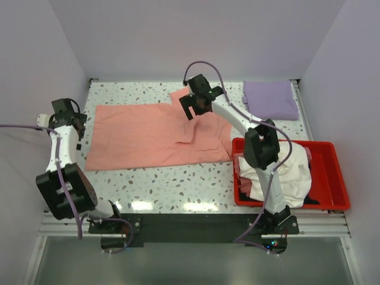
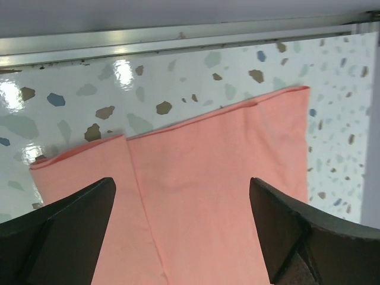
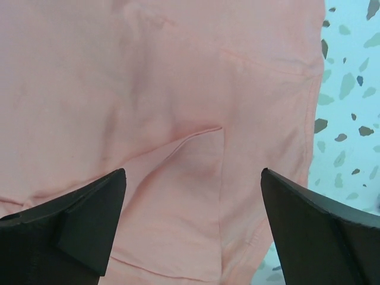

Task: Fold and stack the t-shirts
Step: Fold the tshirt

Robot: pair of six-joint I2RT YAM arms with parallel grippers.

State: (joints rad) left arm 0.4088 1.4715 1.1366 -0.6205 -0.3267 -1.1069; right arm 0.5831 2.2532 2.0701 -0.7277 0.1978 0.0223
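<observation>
A salmon-pink t-shirt (image 1: 142, 136) lies spread across the middle of the table (image 1: 178, 184). The red bin (image 1: 332, 178) at the near right corner holds a white t-shirt (image 1: 294, 172). A folded lavender t-shirt (image 1: 270, 100) sits at the far right corner. The left gripper (image 2: 181, 202) and right gripper (image 3: 193, 196) hang over the pink one, fingers apart, empty.

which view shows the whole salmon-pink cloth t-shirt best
The top external view: the salmon-pink cloth t-shirt lies spread on the speckled table, nearly its whole outline visible. The left wrist view shows only one edge; the right wrist view only a creased patch.
</observation>
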